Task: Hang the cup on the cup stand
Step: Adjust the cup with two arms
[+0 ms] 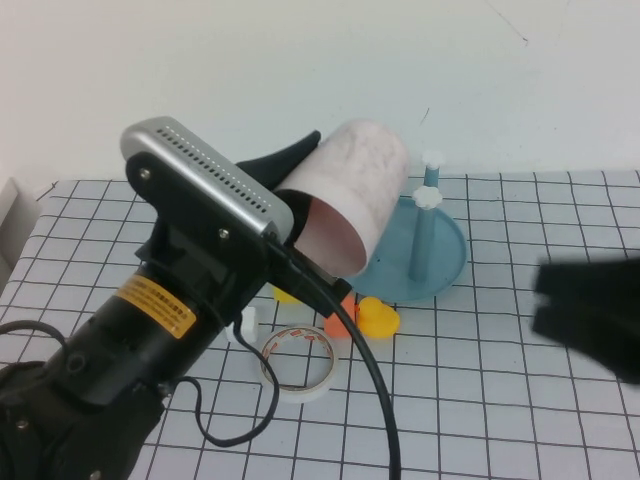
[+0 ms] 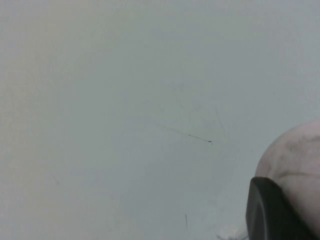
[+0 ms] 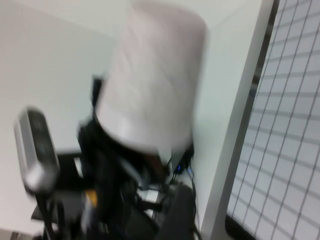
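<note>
Carrying step: left gripper (image 1: 300, 195) clamped on the cup (image 1: 352, 190), held tilted in the air just left of the stand (image 1: 428, 265). Right gripper (image 1: 590, 310) moves, blurred, at right, fingers can't be told. Next: pass cup to the right gripper.

Behind my table (image 1: 560, 420) is a plain white wall (image 1: 300, 70), a few faint scuffs and a thin dark scratch. Tabletop's white with a black grid. Light is even, no hard shadows.

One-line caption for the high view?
Left tool holds the cup tilted above the cup stand; right tool moves at the right edge.
</note>
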Tool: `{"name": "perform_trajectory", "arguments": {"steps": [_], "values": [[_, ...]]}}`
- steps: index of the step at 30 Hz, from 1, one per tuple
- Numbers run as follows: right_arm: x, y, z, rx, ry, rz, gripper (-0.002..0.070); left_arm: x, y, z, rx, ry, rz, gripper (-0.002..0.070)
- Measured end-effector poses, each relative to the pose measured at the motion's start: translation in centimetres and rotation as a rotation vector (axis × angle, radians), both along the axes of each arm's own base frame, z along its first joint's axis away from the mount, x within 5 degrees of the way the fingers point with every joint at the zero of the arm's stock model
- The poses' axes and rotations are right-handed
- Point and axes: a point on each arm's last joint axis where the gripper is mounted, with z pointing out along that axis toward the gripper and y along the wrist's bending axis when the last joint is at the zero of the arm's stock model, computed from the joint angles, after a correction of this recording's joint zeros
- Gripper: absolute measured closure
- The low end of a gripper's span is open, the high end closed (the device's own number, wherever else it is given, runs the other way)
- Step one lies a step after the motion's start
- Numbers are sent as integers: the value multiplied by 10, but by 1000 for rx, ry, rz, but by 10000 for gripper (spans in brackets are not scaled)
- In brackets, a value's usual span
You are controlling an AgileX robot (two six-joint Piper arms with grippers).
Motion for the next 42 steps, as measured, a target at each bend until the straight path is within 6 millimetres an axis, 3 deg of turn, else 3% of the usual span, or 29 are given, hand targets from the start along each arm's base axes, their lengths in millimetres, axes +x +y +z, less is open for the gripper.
{"name": "perform_trajectory", "arguments": {"steps": [3,10,21,30,42], "values": [[21,13,18,-20,-2,-19,3,1,-1,-4,-8,38,-9,657],[62,43,47,-60,-62,-45,-14,2,-2,-6,-17,69,-17,657],[113,77,29,21,120,64,-17,1,-3,-8,-21,93,-32,657],[112,96,38,47,101,158,-17,2,-2,-7,-3,67,-11,657],[105,119,35,-4,98,129,-17,8,-4,-14,-1,72,12,657]]}}
